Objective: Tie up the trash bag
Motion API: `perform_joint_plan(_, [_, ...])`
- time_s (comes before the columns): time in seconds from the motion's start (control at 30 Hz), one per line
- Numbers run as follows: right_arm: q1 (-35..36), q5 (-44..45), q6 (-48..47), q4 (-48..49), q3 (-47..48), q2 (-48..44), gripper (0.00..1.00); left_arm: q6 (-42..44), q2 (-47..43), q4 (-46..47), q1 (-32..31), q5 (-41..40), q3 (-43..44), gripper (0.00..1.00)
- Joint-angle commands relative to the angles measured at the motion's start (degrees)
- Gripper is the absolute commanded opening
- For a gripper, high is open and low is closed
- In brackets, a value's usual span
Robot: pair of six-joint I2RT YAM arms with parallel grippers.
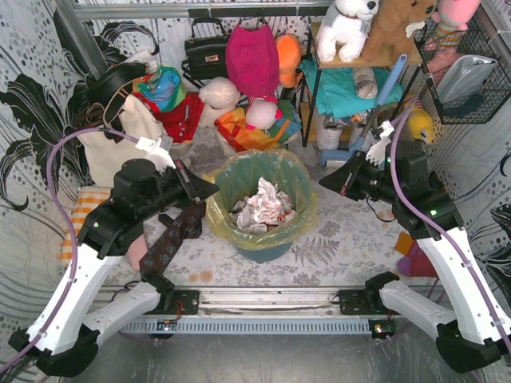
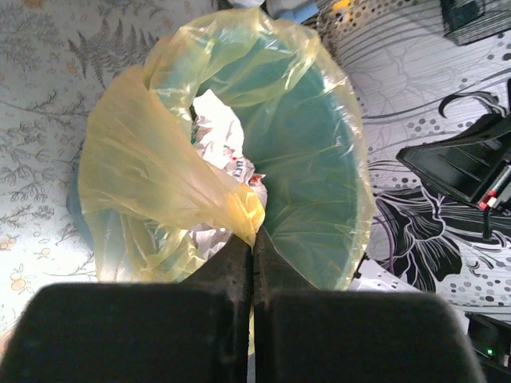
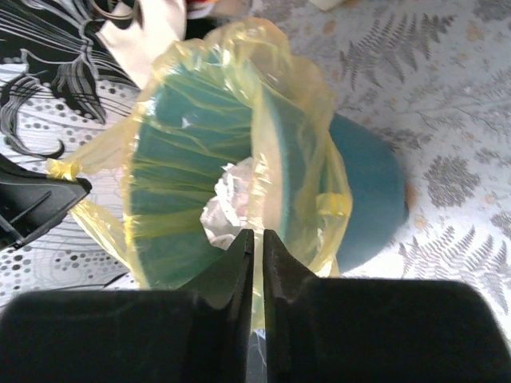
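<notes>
Two robot arms meet at the trash bag (image 1: 231,179), which stands at mid-table lining a round teal bin (image 1: 267,251), its mouth open to the overhead camera and crumpled white paper (image 1: 262,207) heaped inside; the left gripper (image 1: 209,191) sits at the bag's left rim and the right gripper (image 1: 326,182) at its right rim, the two facing each other across the opening.

From the left wrist, the jaws are pressed together with no gap between them, pinching a gathered fold of yellow film (image 2: 239,211) at their tips; from that pinch the plastic fans up and leftward in a loose, wrinkled sheet, lifted clear of the bin wall on that side, while the far side of the bag lies flat against the teal interior.

From the right wrist, the jaws stand a narrow slit apart, and a strip of the bag's edge (image 3: 257,215) shows behind that slit, not held between the fingers; the rest of the rim drapes over the bin's lip to either side.

A fern-patterned cloth (image 1: 335,247) covers the table; bags and soft toys crowd the far end.
</notes>
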Motion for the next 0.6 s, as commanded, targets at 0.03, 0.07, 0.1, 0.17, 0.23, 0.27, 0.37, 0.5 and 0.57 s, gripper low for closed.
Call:
perform_joint_plan(0.03, [-0.16, 1.56, -3.95, -8.2, -1.94, -0.98, 0.2, 0.3, -0.21, 3.08, 0.19, 2.36, -3.12, 0.0])
perform_joint_plan(0.07, [-0.15, 1.08, -3.93, -7.85, -2.8, -1.24, 0.23, 0.37, -0.15, 3.05, 0.19, 2.61, -3.39, 0.0])
perform_joint_plan(0.1, [-0.15, 0.82, -3.79, -7.28, -3.52, -1.54, 0.25, 0.41, -0.13, 2.88, 0.19, 2.71, -3.43, 0.0])
perform_joint_plan(0.17, [-0.15, 0.41, -4.01, -7.04, -4.57, -1.35, 0.3, 0.57, -0.02, 2.54, 0.2, 2.96, -3.44, 0.0])
perform_joint_plan(0.23, [-0.17, -1.1, -4.73, -6.95, -5.55, -0.24, 0.36, 0.83, 0.16, 2.23, 0.19, 3.35, -3.35, 0.0])
perform_joint_plan(0.27, [-0.15, -1.39, -4.83, -6.72, -6.02, 0.31, 0.38, 0.86, 0.28, 2.12, 0.2, 3.36, -3.25, 0.0])
perform_joint_plan(0.37, [-0.15, -3.46, -4.27, -3.66, -8.44, 0.81, 0.42, 0.73, 0.37, 2.18, 0.19, 3.8, -3.27, 0.0])
perform_joint_plan(0.5, [-0.15, -5.71, -3.88, -1.31, -10.51, 1.63, 0.42, 0.81, 0.44, 1.78, 0.23, 4.87, -2.56, 0.0])
perform_joint_plan(0.57, [-0.16, -6.69, -3.86, -0.52, -11.77, 1.99, 0.38, 1.11, 0.45, 1.36, 0.19, 5.33, -1.91, 0.0])
